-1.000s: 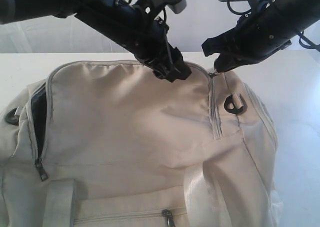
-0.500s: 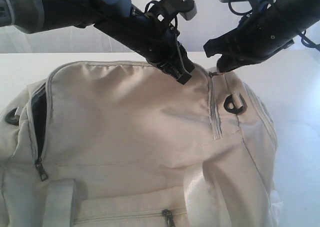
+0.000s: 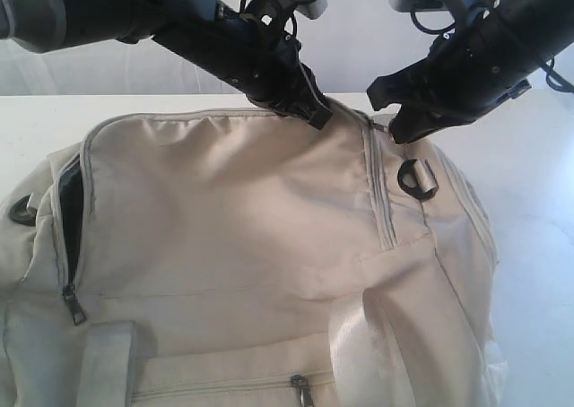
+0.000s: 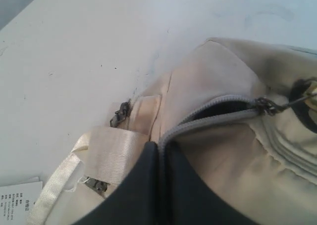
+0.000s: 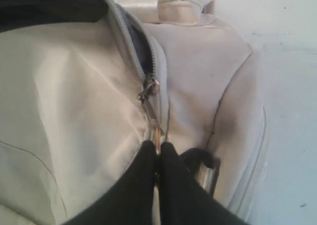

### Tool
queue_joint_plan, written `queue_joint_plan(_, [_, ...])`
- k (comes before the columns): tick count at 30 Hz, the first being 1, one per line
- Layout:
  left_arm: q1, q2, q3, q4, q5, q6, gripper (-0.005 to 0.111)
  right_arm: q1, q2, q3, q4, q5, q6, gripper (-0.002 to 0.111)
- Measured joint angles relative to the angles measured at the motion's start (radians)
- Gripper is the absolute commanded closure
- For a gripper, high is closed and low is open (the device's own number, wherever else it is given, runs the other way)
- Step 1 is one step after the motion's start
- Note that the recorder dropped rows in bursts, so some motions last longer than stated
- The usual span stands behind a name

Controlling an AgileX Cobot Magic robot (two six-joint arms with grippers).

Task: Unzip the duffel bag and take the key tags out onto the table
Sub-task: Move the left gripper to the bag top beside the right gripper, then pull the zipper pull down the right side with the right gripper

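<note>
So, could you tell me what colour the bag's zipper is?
Grey; the zipper shows best in the left wrist view.

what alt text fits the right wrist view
The right gripper, shut, pinches the zipper pull on a beige duffel bag. Past the slider the zip gapes, showing dark lining; the white table lies beside the bag.

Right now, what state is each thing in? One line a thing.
Main zipper of the duffel bag: open a short way.
Zipper pull: pinched by the right hand.
Left hand: shut on fabric at the zipper's edge.
Side pocket: partly unzipped.
Front pocket zipper: closed.
</note>
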Motion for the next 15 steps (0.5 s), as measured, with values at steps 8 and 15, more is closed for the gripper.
queue_joint_plan(8, [0.0,0.0,0.0,-0.01,0.005,0.0,0.107,0.0,-0.065,0.095,0.01,0.03,0.0,0.108])
queue_joint_plan(15, [-0.002,0.0,0.0,-0.032,0.021,0.0,0.107,0.0,-0.188,0.202,0.023,-0.004,0.0,0.108])
